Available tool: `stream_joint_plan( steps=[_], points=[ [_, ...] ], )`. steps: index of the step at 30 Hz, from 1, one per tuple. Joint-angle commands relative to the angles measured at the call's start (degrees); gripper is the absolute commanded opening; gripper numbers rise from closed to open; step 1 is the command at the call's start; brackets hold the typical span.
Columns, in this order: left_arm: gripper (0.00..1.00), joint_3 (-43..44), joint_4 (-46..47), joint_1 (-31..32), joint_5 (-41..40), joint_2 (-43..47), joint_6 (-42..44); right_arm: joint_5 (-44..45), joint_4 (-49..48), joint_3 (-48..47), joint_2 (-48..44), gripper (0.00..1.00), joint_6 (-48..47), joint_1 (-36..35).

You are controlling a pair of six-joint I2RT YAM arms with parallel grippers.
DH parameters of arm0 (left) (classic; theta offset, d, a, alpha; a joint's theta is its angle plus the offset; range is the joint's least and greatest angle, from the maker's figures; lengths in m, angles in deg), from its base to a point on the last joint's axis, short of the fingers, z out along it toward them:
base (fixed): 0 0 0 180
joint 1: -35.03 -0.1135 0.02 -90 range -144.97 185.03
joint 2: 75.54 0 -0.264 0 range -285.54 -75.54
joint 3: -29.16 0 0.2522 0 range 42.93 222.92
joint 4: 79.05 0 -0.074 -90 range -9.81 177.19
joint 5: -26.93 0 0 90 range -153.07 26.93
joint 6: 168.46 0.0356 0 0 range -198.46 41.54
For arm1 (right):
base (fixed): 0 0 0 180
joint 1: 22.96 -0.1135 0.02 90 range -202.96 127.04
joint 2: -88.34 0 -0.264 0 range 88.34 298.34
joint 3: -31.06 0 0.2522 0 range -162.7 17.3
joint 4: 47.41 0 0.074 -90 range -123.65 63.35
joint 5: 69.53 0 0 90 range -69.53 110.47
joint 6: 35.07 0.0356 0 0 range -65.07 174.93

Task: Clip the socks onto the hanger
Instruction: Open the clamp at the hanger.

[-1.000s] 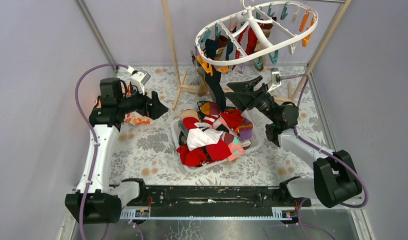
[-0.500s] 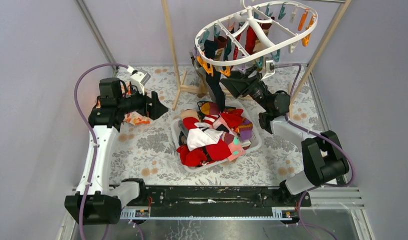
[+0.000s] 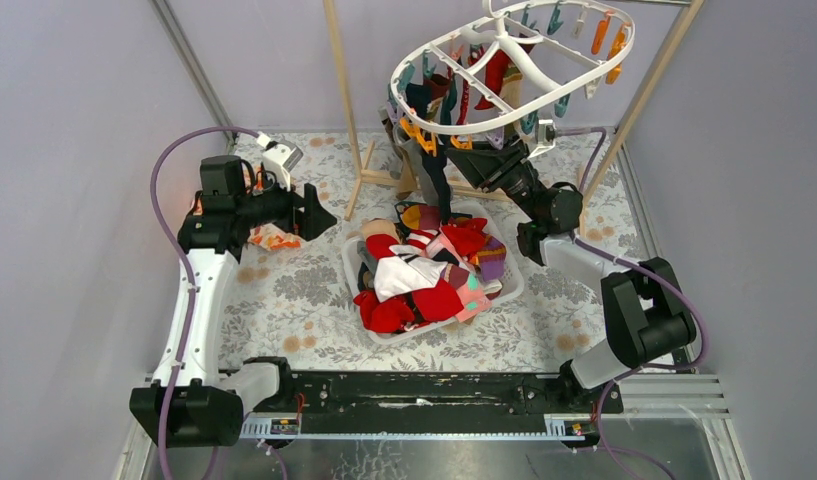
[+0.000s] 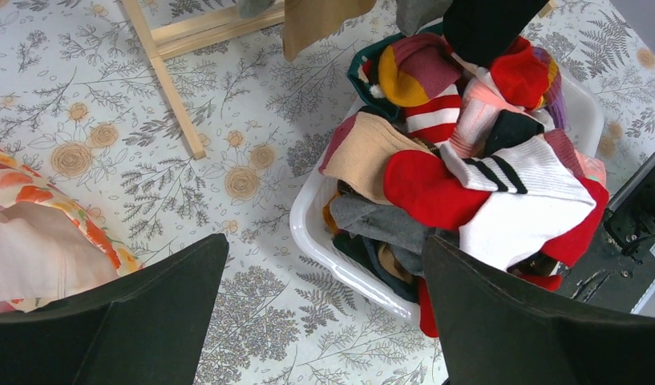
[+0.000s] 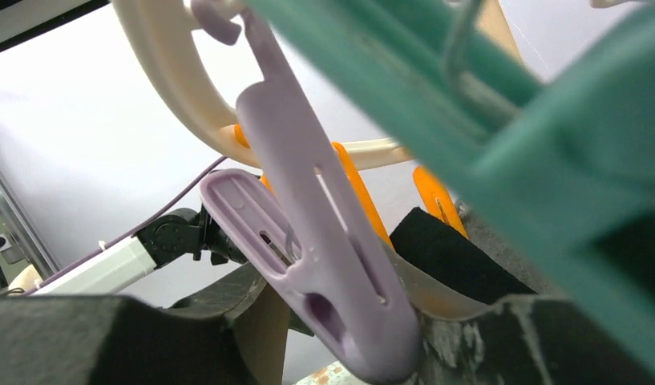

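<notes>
Right wrist view: a lilac clip (image 5: 308,265) sat between the right fingers (image 5: 107,337) under the hanger (image 5: 159,72), grip unclear. Left fingers (image 4: 107,321) gaped wide.

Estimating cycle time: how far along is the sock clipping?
Done: a few socks hang from the hanger. In hand: right gripper is up at a lilac clip, no sock visibly held. To do: basket piled full; left gripper open, empty.
</notes>
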Motion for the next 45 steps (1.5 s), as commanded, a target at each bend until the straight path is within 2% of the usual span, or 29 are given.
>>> stream_joint_plan(
  steps=[1, 7, 12, 17, 20, 28, 36, 40, 45],
  points=[
    [0.99, 1.71, -0.01, 0.12, 0.92, -0.53, 1.16, 1.13, -3.38, -0.01, -3.84, 0.39, -0.65, -0.19],
    [0.99, 1.50, -0.02, 0.14, 0.65, -0.57, 1.33, 1.48, 1.77, 1.26, -7.25, 0.15, -4.05, -0.26],
    [0.99, 1.71, -0.02, 0.12, 0.93, -0.50, 0.93, 4.33, 7.73, 1.86, -9.18, 0.06, -8.17, -1.75],
    [0.99, 3.61, 1.64, 1.38, -0.18, -1.62, -2.98, 9.88, 15.92, 1.00, -10.02, 0.05, -16.21, -6.54],
    [0.99, 6.49, 2.62, 5.44, -4.37, -2.80, -6.30, 17.15, 18.61, 1.36, -10.30, 0.05, -20.78, -9.55],
    [0.99, 23.43, 2.88, 16.71, -13.63, -10.64, -16.58, 29.91, 25.92, -3.58, -9.06, 0.06, -32.78, -16.68],
    [0.99, 38.76, 2.89, 23.74, -17.88, -20.78, -26.67, 34.49, 27.86, -7.02, -5.49, 0.06, -37.99, -19.90],
    [0.99, 41.14, 3.15, 26.68, -18.67, -22.96, -28.83, 35.47, 27.91, -7.37, -4.47, 0.06, -39.53, -20.74],
    [0.98, 39.35, 5.98, 27.83, -18.88, -23.42, -32.02, 36.00, 27.81, -7.58, -4.18, 0.06, -40.06, -21.10]
  ],
)
